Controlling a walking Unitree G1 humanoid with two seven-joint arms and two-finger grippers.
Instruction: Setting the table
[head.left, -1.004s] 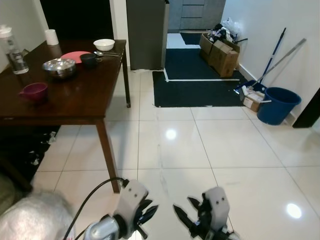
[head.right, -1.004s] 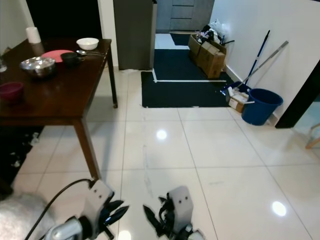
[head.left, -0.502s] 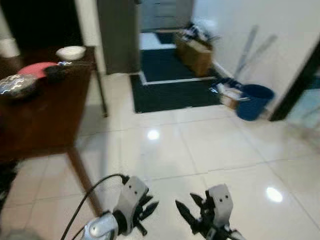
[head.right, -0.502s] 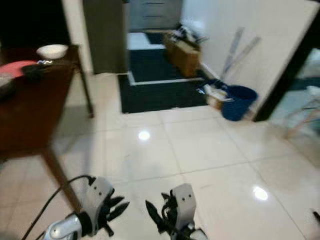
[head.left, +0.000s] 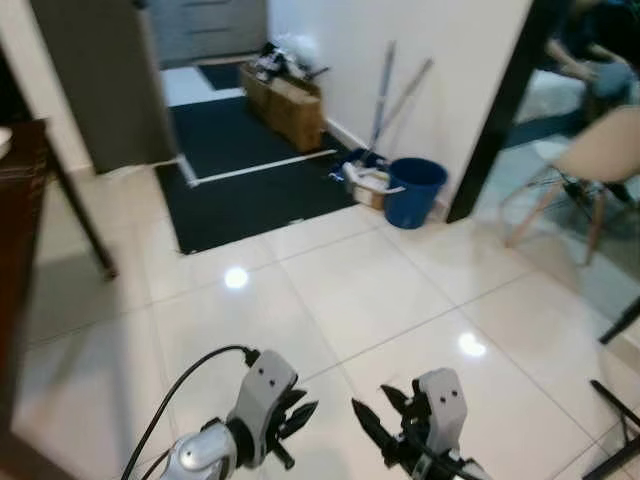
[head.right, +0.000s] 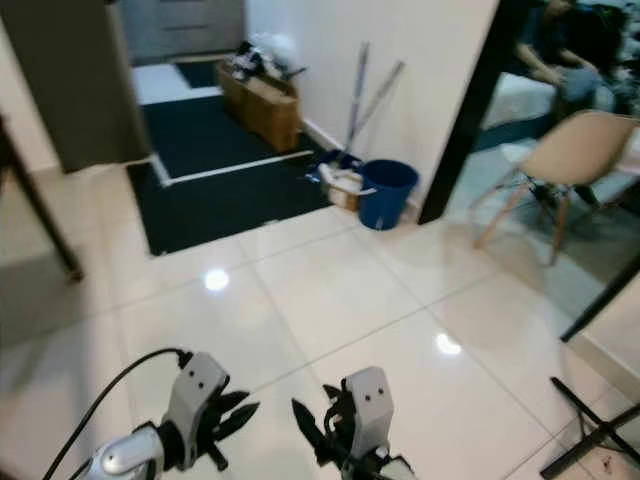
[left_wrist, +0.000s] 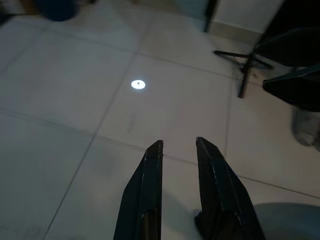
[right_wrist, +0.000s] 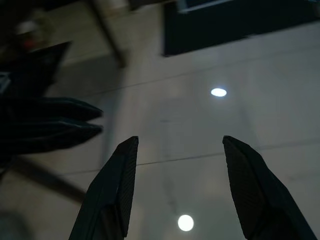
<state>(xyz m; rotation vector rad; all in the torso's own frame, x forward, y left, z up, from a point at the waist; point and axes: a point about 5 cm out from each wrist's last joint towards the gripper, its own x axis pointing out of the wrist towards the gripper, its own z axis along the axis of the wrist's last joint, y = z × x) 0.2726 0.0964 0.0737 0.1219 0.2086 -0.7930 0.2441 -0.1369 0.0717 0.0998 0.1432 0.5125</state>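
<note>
Both arms hang low over the tile floor (head.left: 330, 300), carrying nothing. The left end effector (head.left: 298, 417) is partly open, empty; the right end effector (head.left: 372, 420) is spread wide.

Glossy cream floor tiles (head.left: 400, 300) spread beyond the black-fingered, silver-bodied left gripper (head.left: 296, 420) and right gripper (head.left: 375, 428), with a black floor mat (head.left: 240, 180) edged by a white stripe, a round blue plastic bucket (head.left: 413, 190) and a brown cardboard box (head.left: 290, 105) farther ahead.
</note>
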